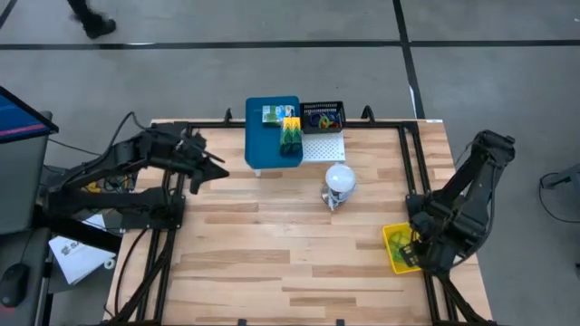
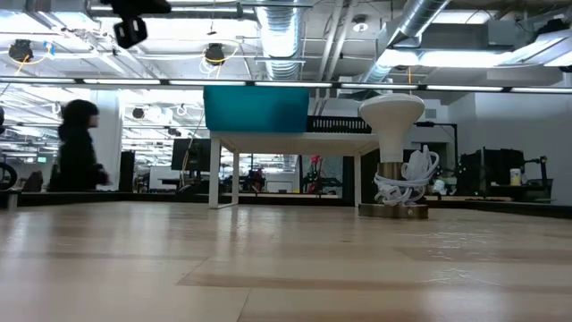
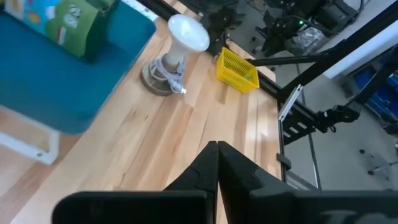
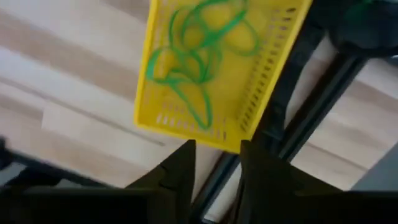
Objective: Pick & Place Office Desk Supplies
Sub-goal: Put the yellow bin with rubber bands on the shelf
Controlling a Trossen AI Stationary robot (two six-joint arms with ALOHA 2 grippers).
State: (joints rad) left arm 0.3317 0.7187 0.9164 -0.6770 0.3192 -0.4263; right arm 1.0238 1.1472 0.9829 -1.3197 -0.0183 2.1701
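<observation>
Green loops (image 4: 198, 59) lie in a yellow basket (image 4: 273, 37) at the table's right edge (image 1: 399, 249). My right gripper (image 4: 214, 165) hangs open just above the basket's rim, pointing down, with nothing between its fingers. At the far middle, a yellow-green crayon box (image 1: 290, 136) and a small packet (image 1: 275, 115) rest on a blue stand (image 1: 263, 149). Beside it, coloured loops fill a black basket (image 1: 323, 117). My left gripper (image 3: 216, 148) is shut and holds nothing, raised over the table's left side (image 1: 216, 163).
A white ball-shaped object (image 1: 339, 184) on a round base stands mid-table with its cord coiled at its foot (image 2: 398, 188). A white perforated board (image 1: 323, 148) lies beside the blue stand. Black frame rails (image 1: 412, 163) run along the table's edges. A person (image 2: 79, 148) walks beyond the table.
</observation>
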